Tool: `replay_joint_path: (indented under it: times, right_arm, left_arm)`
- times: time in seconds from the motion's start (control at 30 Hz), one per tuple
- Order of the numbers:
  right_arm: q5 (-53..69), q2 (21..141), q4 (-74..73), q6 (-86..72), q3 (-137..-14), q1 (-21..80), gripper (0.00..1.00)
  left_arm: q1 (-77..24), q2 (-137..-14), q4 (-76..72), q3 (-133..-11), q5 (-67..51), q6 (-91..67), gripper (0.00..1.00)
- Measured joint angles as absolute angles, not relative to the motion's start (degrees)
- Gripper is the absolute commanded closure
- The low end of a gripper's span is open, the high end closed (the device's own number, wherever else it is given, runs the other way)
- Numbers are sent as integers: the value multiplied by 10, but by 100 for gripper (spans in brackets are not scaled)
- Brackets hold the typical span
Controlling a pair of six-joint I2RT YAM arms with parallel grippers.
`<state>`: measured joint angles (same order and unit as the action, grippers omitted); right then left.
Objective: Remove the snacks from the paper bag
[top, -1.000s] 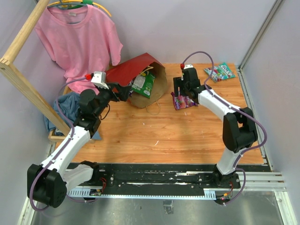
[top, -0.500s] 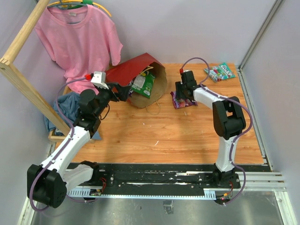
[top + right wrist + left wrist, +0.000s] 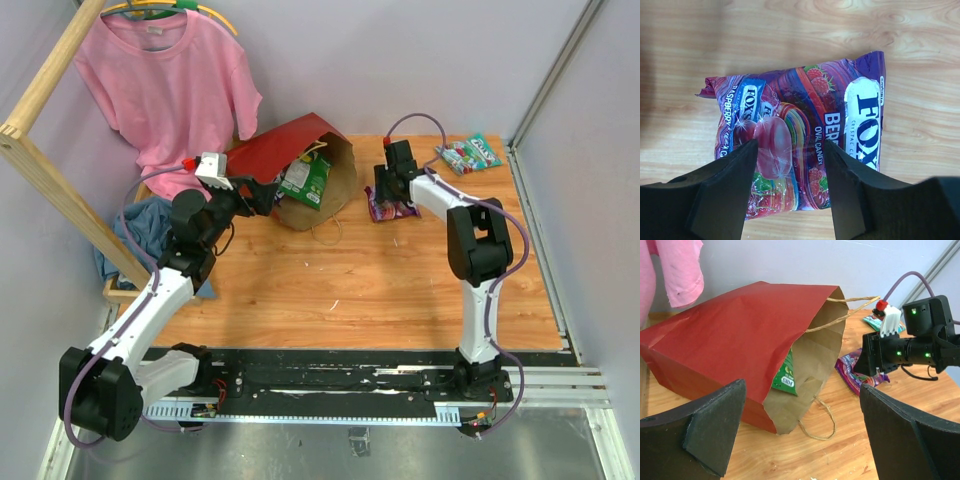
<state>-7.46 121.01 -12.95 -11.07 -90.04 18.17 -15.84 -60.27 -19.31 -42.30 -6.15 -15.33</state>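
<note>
The dark red paper bag [image 3: 285,150] [image 3: 740,330] lies on its side, its mouth facing right, with a green Fox's packet [image 3: 305,178] [image 3: 786,375] in the opening. A purple Fox's packet [image 3: 392,208] [image 3: 805,135] [image 3: 852,371] lies flat on the table to the right of the bag. My right gripper [image 3: 388,192] [image 3: 790,165] hangs aslant over it, partly open, with its fingers either side of the packet's middle. My left gripper [image 3: 262,193] [image 3: 802,440] stands wide open at the bag's left front, holding nothing.
Another candy packet [image 3: 468,153] [image 3: 872,322] lies at the back right corner. A pink T-shirt [image 3: 165,90] hangs at the back left above a blue cloth [image 3: 145,225]. A wooden beam [image 3: 50,170] slants along the left side. The bag's loop handle [image 3: 822,422] rests on the table.
My right gripper's jaws have narrowed and the arm has drawn in, lowering over the purple packet, which has shifted slightly toward the back. The left arm has not moved.
</note>
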Motion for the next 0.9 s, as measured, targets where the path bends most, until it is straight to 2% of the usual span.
replay_joint_path:
  times: [0.47, 0.9]
  right_arm:
    - [-60, 1323, -202, -87, -1089, 121, 41]
    - [-26, 1453, -266, -62, -1315, 83, 33]
  left_arm:
    - [-152, -603, -190, -423, -42, -149, 0]
    - [-150, -621, -187, -428, -37, -148, 0]
